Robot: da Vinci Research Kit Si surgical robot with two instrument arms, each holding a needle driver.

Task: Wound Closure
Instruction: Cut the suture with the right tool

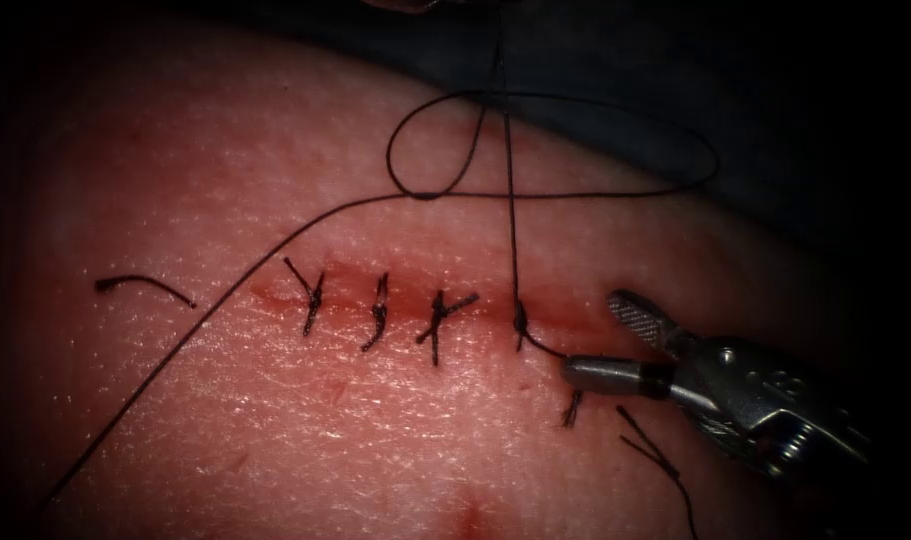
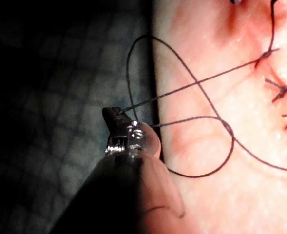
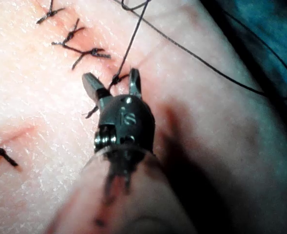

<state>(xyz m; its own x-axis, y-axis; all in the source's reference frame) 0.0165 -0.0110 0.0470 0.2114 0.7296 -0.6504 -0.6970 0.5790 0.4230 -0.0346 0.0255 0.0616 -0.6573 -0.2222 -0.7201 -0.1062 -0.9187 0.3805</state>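
Observation:
The tissue (image 1: 275, 420) has a level cut (image 1: 565, 322) with three tied stitches (image 1: 378, 312) and a fourth knot (image 1: 520, 320) right of them. From that knot a taut thread (image 1: 510, 180) rises off the top edge. My left tool (image 2: 113, 113) is shut on this thread (image 2: 192, 87) beyond the tissue's edge. My right tool (image 1: 591, 335) lies at the cut's right end with jaws open and holds nothing. The knot's short tail (image 1: 545, 347) reaches its lower jaw. In the right wrist view the right tool (image 3: 110, 78) straddles the knot (image 3: 115, 80).
Slack thread (image 1: 225, 300) runs from the lower left up to a small loop (image 1: 425, 193), then sweeps in a wide loop (image 1: 710, 165) over the tissue's far edge. Cut thread pieces lie at left (image 1: 140, 285) and under the right tool (image 1: 655, 455).

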